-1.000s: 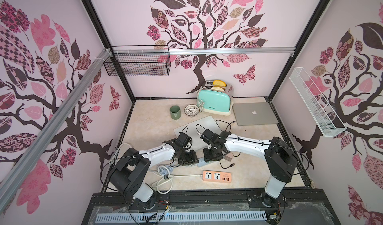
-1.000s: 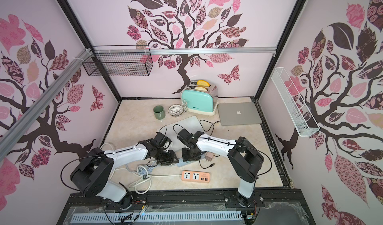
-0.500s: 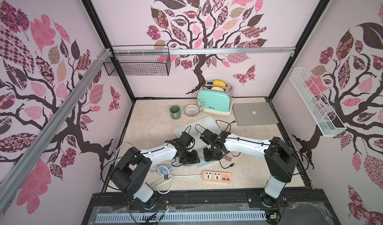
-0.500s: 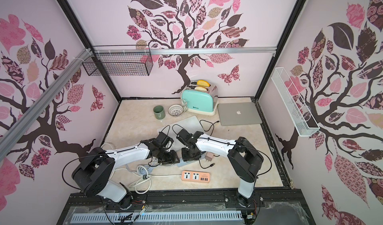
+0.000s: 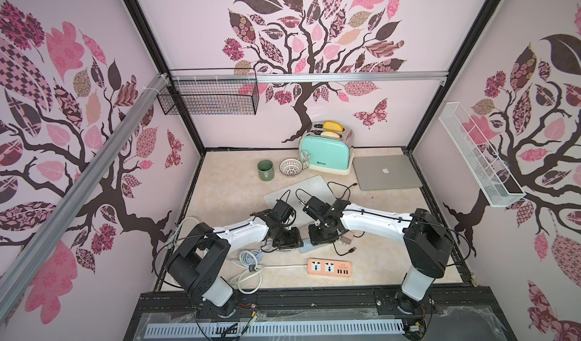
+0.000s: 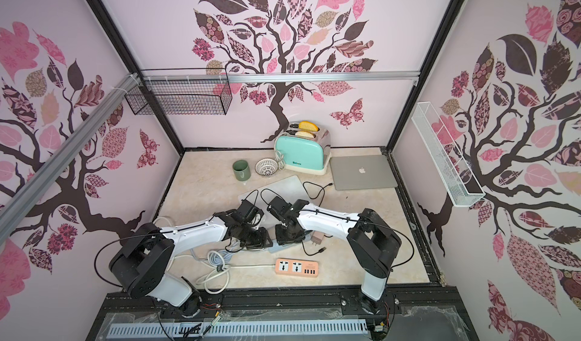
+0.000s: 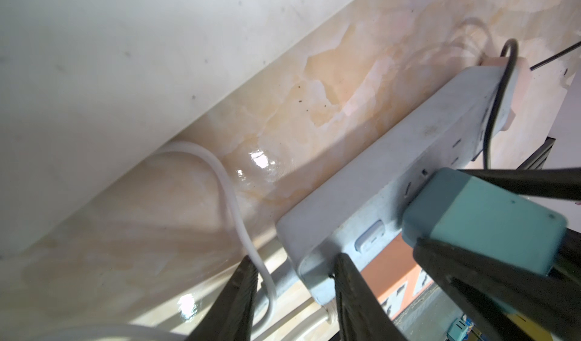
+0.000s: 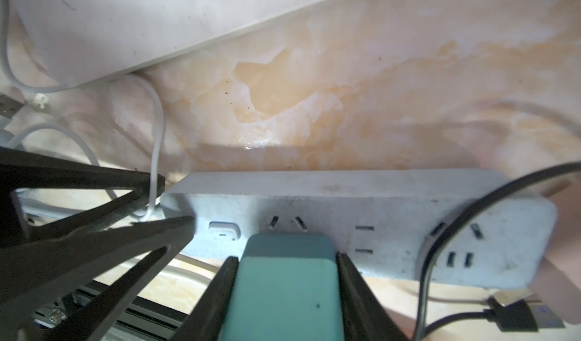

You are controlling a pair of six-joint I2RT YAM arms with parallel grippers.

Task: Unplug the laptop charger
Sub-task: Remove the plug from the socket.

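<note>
Filling the booth floor, the beige marble counter [image 5: 226,198] is boxed by pink walls [image 5: 345,103] with tree decals. A black wire basket [image 5: 207,100] hangs on the back wall and a white rack [image 5: 481,163] on the right one. The toaster [image 5: 325,154] holds two bread slices [image 5: 330,125], with a mug [image 5: 265,170] and bowl [image 5: 290,168] beside it. Near the front, the teal charger [image 8: 283,286] sits plugged into the grey strip [image 8: 345,198], pinched between the right jaws. The left jaws straddle the strip's end, and I cannot tell if they grip.

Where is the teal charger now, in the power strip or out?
In. The teal charger sits against the white power strip, no prongs showing, with the right gripper closed on its sides.
</note>
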